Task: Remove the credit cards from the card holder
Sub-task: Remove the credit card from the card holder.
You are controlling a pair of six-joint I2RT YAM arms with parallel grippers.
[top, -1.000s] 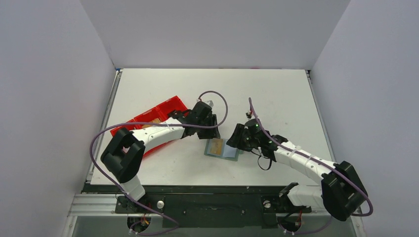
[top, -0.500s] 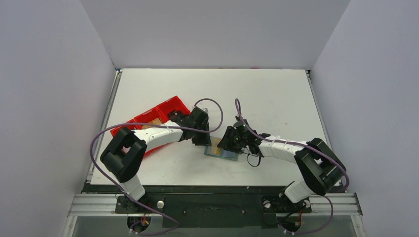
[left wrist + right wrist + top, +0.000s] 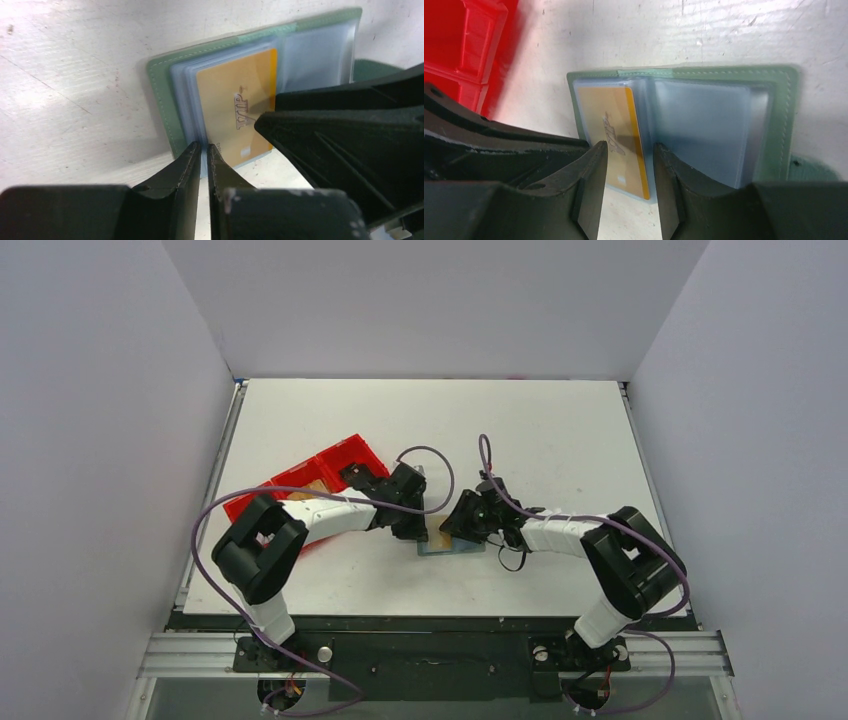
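White counter (image 3: 560,440), and both arms have just closed in mid-frame on the open holder (image 3: 781,120). The left hand (image 3: 205,149) pinches its edge, nearly shut. The right hand (image 3: 630,147), part-open, straddles the gold card (image 3: 616,125) still inside. A pull looks next.

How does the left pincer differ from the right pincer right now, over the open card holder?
The left pincer is almost shut, seemingly nipping the edge of the clear sleeves; the right pincer stands open. The left pincer sits beside the gold card, at the outer sleeves of the card holder; the right pincer straddles that card's near edge. Both are black and sit low at the holder's card-bearing half.
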